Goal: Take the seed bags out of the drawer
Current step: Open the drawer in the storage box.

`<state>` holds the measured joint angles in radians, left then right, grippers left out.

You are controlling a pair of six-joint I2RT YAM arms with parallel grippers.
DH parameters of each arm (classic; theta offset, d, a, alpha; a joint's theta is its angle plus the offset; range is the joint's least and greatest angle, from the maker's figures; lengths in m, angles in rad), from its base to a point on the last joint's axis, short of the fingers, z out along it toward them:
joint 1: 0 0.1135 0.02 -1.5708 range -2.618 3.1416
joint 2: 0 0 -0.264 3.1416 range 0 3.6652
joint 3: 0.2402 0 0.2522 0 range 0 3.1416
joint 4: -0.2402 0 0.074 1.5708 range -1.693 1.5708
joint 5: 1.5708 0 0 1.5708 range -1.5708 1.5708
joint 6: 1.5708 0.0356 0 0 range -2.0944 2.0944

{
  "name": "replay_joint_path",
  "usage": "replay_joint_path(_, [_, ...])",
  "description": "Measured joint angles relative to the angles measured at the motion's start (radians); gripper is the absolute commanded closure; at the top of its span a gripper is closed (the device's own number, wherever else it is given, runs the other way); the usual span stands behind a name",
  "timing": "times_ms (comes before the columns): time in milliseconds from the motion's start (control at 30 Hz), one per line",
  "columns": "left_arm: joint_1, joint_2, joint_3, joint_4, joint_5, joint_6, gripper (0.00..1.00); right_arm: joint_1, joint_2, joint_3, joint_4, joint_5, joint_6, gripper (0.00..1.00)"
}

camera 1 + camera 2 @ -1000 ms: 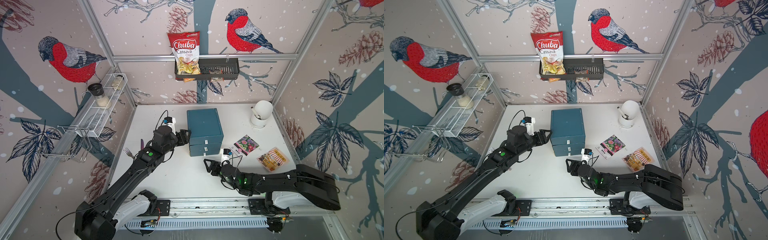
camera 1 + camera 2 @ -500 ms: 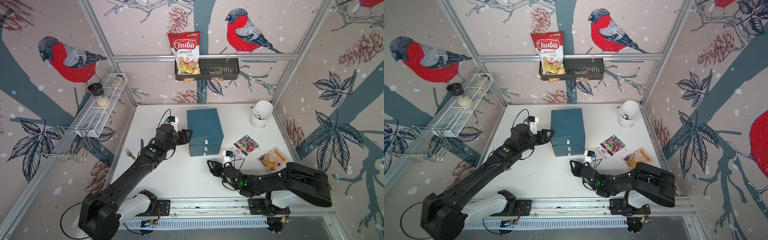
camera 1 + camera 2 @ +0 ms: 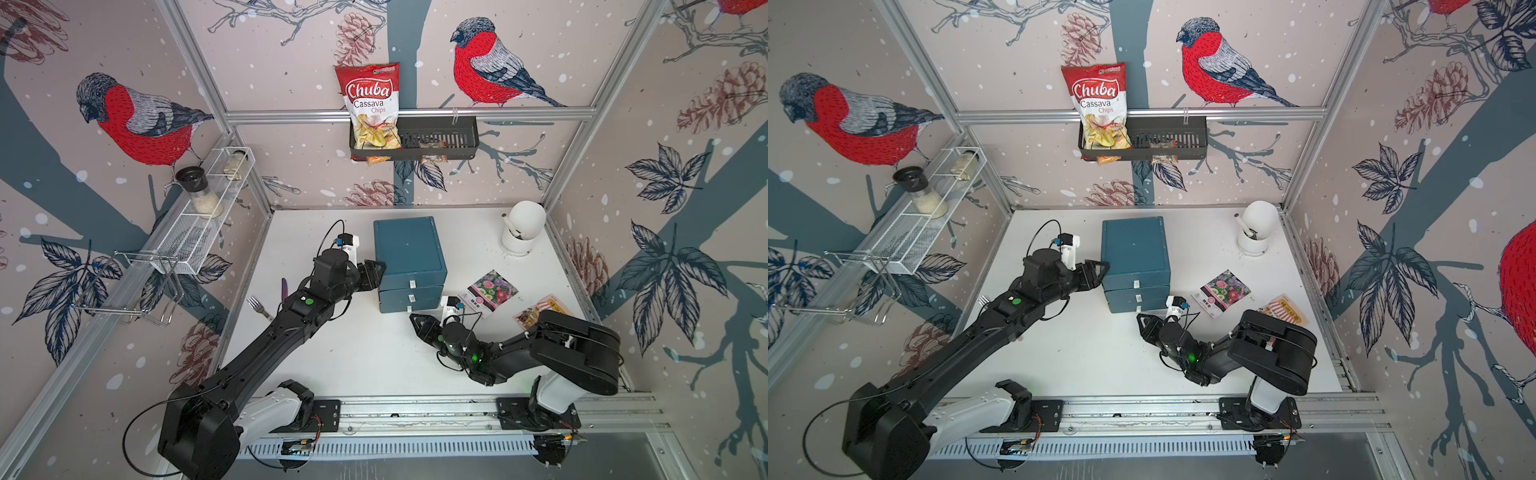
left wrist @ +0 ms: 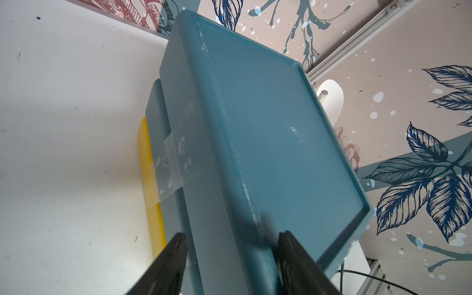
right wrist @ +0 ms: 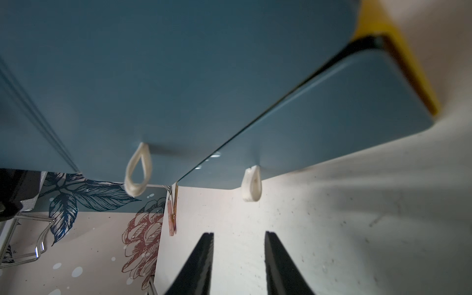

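Fingers (image 5: 201, 258) of the right gripper (image 3: 417, 321) stand part-open, empty, facing the bottom drawer's (image 5: 332, 115) loop pull (image 5: 251, 184). The left gripper (image 4: 232, 235) straddles the cabinet (image 4: 268, 127) rim, grip unclear. The flower seed bag (image 3: 492, 289) and striped seed bag (image 3: 540, 306) lie on the table (image 3: 353, 353) beside it. Probably light, slick, floppy: pinch an edge.

The drawer unit (image 3: 409, 249) is seen as smooth blue plastic with a soft sheen, scuffed pale along its top rim, with clear glossy tape (image 4: 173, 163) stuck on its side and pull loops (image 5: 138, 173) of white cord. The desk (image 3: 353, 353) is shown as a matt white board, speckled and scratched, while the flower seed bag (image 3: 492, 291) and the orange seed bag (image 3: 540, 305) are finished in glossy print. The frame rail (image 3: 291, 113) is made of brushed silvery metal.
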<state>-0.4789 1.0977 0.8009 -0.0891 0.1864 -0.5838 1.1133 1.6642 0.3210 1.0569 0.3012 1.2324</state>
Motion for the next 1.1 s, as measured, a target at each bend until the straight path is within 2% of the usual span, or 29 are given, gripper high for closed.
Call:
replay_joint_path(267, [0.004, 0.004, 0.002, 0.003, 0.008, 0.031, 0.4, -0.042, 0.09, 0.013, 0.097, -0.079, 0.024, 0.56])
replay_joint_path(667, [0.004, 0.006, 0.001, 0.009, 0.013, 0.042, 0.41, -0.076, 0.161, 0.048, 0.156, -0.102, 0.027, 0.63])
replay_joint_path(833, [0.004, 0.003, -0.001, 0.008, 0.012, 0.052, 0.41, -0.08, 0.18, 0.069, 0.175, -0.119, 0.029, 0.7])
replay_joint_path(1000, [0.004, 0.002, -0.002, 0.009, 0.013, 0.064, 0.41, -0.082, 0.186, 0.07, 0.183, -0.12, 0.029, 0.84])
replay_joint_path(1100, [0.004, 0.002, -0.002, 0.01, 0.015, 0.068, 0.41, -0.085, 0.19, 0.068, 0.184, -0.124, 0.033, 0.85])
